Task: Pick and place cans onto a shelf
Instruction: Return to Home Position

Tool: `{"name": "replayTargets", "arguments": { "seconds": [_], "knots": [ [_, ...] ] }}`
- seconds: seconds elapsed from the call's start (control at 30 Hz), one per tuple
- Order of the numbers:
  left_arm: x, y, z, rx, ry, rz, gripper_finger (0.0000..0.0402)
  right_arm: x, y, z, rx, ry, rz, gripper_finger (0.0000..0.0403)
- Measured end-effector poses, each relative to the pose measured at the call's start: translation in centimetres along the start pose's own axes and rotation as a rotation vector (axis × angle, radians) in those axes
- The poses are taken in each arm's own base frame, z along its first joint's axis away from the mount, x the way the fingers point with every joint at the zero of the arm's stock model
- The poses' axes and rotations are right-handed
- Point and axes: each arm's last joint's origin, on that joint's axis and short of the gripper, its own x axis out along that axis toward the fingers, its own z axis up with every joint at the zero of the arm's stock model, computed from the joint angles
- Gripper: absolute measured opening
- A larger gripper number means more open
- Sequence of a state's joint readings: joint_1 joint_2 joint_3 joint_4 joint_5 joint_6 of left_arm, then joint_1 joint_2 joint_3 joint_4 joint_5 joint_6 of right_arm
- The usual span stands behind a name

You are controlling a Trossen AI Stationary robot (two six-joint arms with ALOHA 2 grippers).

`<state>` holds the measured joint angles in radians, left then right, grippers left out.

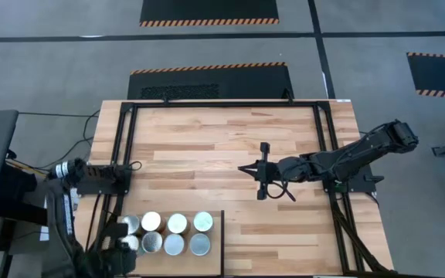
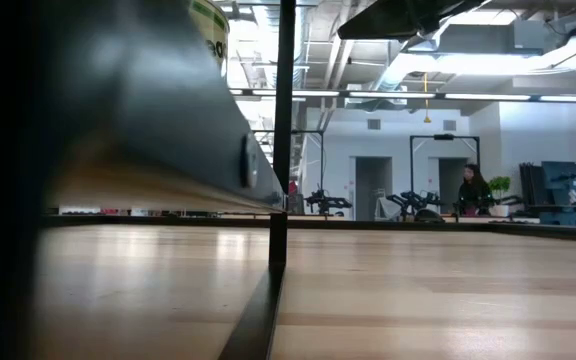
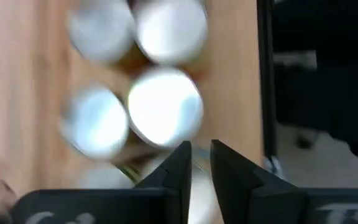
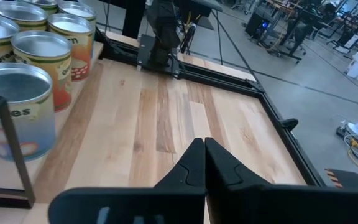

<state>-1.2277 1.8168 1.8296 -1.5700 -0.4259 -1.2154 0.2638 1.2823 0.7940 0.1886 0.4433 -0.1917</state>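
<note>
Eight cans [image 1: 174, 233] with silvery tops stand upright in two rows on the pale shelf [image 1: 185, 267] at the table's near left. My left gripper [image 1: 122, 238] hovers over the rows' left end. In the blurred left wrist view its fingers [image 3: 201, 158] point down with only a narrow gap, just beside a can top [image 3: 165, 109]. I cannot tell whether they touch a can. My right gripper [image 1: 242, 168] is shut and empty over the table's middle, pointing left. The right wrist view shows it [image 4: 202, 148] and the tan-labelled cans [image 4: 18, 102].
A black metal frame [image 1: 130, 147] runs round the tabletop. In the low view the shelf's dark edge [image 2: 168, 130] and a black post [image 2: 284, 130] fill the left, with one can [image 2: 211, 30] on top. A person [image 2: 471, 190] stands far behind the table.
</note>
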Motion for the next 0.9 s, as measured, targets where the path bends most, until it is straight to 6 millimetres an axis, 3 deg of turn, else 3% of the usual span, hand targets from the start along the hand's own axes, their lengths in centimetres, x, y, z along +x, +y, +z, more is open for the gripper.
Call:
{"name": "replayTargets", "arguments": {
  "seconds": [0.2,0.37,0.47,0.67,0.9],
  "knots": [
    [-2.4,5.6,2.8,0.112,-0.216,-0.013,0.0006,-0.2,0.5,0.1,-0.023,-0.006,0.017,0.0011],
    [-2.7,10.9,4.2,0.169,-0.352,-0.059,0.0002,-0.2,0.5,0.1,-0.024,-0.011,0.044,0.001],
    [-1.4,13.8,4.7,0.156,-0.416,-0.144,0.0001,-0.2,0.6,0.1,-0.024,-0.017,0.072,0.0007],
    [3.3,18.5,4.3,0.158,-0.6,-0.325,0.0,-0.1,0.8,-1.4,-0.005,-0.058,0.087,0.0007],
    [8.2,22.8,3.7,0.174,-0.785,-0.361,0.0,0.2,0.1,-2.8,0.043,-0.112,0.121,0.0006]
  ]
}}
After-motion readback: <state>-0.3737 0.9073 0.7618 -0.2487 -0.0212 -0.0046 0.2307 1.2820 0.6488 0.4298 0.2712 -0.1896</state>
